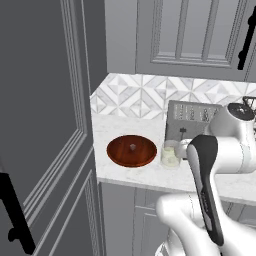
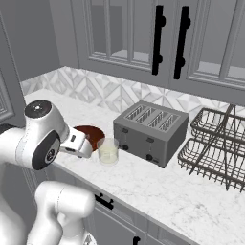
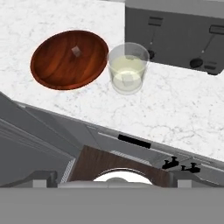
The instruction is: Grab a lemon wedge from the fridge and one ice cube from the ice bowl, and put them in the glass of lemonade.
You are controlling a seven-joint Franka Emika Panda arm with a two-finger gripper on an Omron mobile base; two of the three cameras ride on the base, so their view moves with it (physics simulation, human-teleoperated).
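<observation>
One ice cube is sitting near the middle of the ice bowl, and I am seeing it as a small pale lump on the glossy reddish-brown wood. In the hand view the bowl is lying ahead of the jaws and off to the left, well apart from them, out on the white marble tabletop. The glass of lemonade is standing upright just beside the bowl's right rim, almost straight ahead of the jaws; whether the two rims are touching I cannot tell. Something small and pale is showing in the liquid, but I cannot make out what it is.

Beyond the glass, further from the jaws and to the right, a dark grey toaster is sitting with its levers and knobs facing me. In the right base view a dark wire dish rack is standing past the toaster on the same tabletop, under grey cabinets with black handles.

The gripper is hovering at the front edge of the tabletop, near the glass and bowl but touching neither. Its fingertips are not clear in any view, so I cannot tell whether the jaws are spread or pressed together. From the left base view, the bowl and glass are lying side by side beyond the arm.
</observation>
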